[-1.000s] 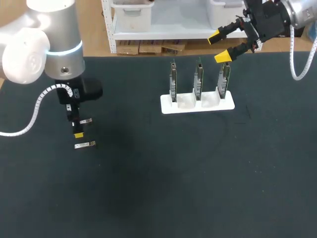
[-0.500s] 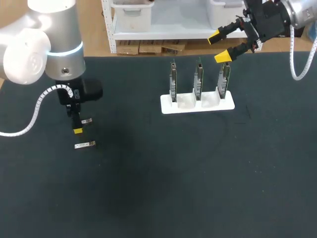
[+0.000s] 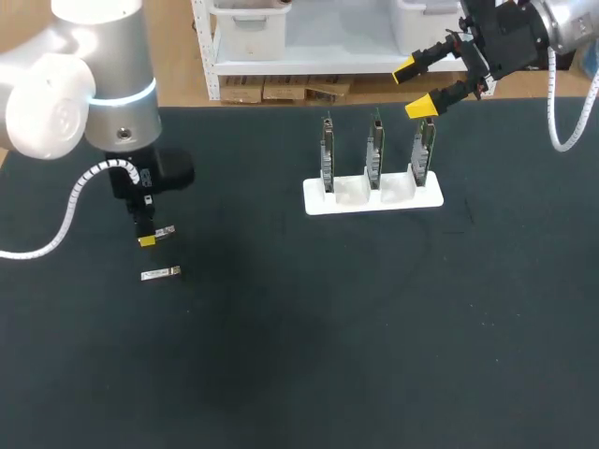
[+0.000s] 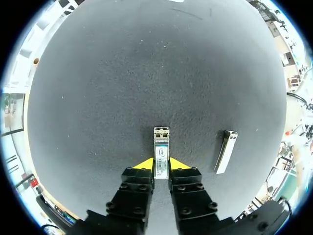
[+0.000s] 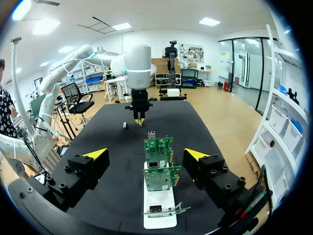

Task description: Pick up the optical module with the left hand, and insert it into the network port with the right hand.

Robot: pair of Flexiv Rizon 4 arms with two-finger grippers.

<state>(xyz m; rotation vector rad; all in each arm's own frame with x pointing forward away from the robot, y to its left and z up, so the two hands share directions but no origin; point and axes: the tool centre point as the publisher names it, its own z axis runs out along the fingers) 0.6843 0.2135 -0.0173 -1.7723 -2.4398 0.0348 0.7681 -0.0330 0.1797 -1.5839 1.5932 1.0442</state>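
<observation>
Lying on the dark table mat, a small silver optical module [image 4: 161, 155] has its rear end between the yellow tips of my left gripper [image 4: 162, 165], which touch it from both sides. From the head view that gripper [image 3: 147, 238] points straight down at the table's left, the module [image 3: 165, 231] sticking out beside it. A second module [image 3: 160, 273] [image 4: 225, 151] lies loose close by. My right gripper [image 3: 421, 86] [image 5: 146, 154] hangs open and empty above the rightmost of three upright circuit boards [image 3: 423, 150] with network ports.
A white stand [image 3: 374, 199] at the table's back middle holds the three boards [image 5: 158, 166] in a row. Dark mat stretches bare between the stand and the modules and across the whole front.
My left gripper's fingers have come together onto the module. The right arm has kept still.
</observation>
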